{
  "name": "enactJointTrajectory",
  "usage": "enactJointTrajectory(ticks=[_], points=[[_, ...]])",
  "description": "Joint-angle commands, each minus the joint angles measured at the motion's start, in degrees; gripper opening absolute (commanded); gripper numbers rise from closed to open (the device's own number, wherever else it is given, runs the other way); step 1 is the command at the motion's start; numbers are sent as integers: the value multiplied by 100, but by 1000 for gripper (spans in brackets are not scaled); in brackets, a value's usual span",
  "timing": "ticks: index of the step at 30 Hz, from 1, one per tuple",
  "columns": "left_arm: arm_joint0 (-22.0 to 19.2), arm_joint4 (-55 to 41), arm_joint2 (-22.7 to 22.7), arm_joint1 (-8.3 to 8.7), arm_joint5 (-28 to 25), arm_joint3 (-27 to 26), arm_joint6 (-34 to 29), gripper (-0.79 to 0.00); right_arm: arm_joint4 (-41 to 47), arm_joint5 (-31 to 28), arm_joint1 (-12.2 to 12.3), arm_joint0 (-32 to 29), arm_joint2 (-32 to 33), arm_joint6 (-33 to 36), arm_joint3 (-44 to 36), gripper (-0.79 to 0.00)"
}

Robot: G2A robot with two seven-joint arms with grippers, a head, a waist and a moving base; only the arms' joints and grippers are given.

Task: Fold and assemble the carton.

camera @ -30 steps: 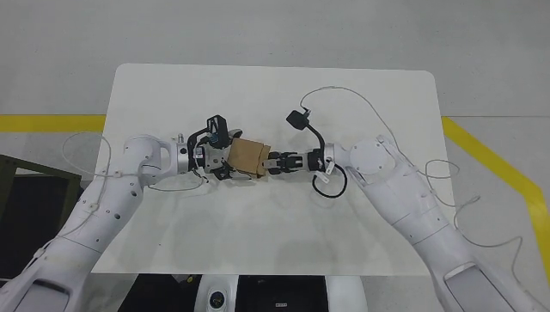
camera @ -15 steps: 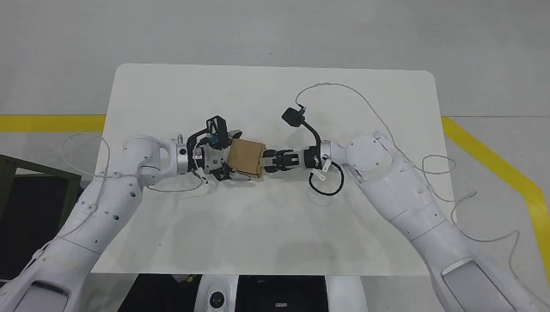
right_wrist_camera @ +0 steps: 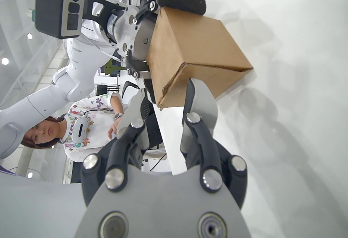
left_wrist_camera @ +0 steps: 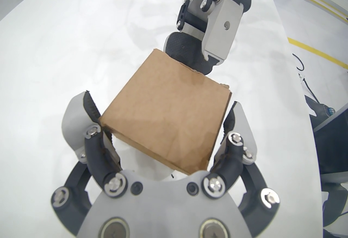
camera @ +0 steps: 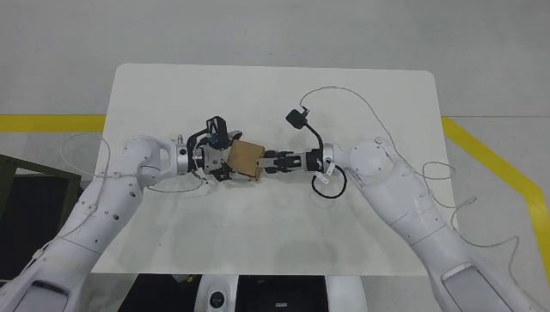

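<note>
One brown cardboard carton, box-shaped with its panels folded up, near the middle of the white rectangular table. You can't tell whether its underside rests on the tabletop or sits above it. The top panel is flat and closed in the left wrist view. In the right wrist view the end facing the right arm shows a folded edge with a rough corner.

Two grippers, one at each end of the carton.
- Left gripper: open around the carton. Its two fingers straddle the near end, with the box between them. In the top view this gripper sits against the carton's left end.
- Right gripper: at the carton's opposite end, over the lower corner of that end panel. You can't tell whether it has closed on the cardboard or only straddles it. The top view places it just beside the carton's right end.

Around them: one thin white cable loops over the table's far right part, and two yellow floor-tape strips, one left and one right of the table.
</note>
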Motion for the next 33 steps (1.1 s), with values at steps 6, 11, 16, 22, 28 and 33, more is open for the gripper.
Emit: enactJointTrajectory(ticks=[6,11,16,22,28,33], points=[[90,-955,-212,77,0,-38,-382,0,-68,-362,144,-372,410,-173,-376,-449],[238,-1633,-627,250,0,-291,-887,0,-419,-835,269,-681,795,-531,-621,-126],[347,-2198,-1082,391,181,-427,-1393,0,-1058,-1478,387,-964,1238,-1185,-817,0],[352,-2756,-1464,505,555,-459,-2008,0,-2312,-2228,529,-1151,1890,-2137,-1016,0],[238,-3156,-1733,566,889,-382,-2378,0,-3937,-2425,670,-1381,2637,-3158,-1445,0],[117,-3083,-1863,591,923,-292,-2438,0,-4986,-2109,752,-1561,3113,-3792,-1715,0]])
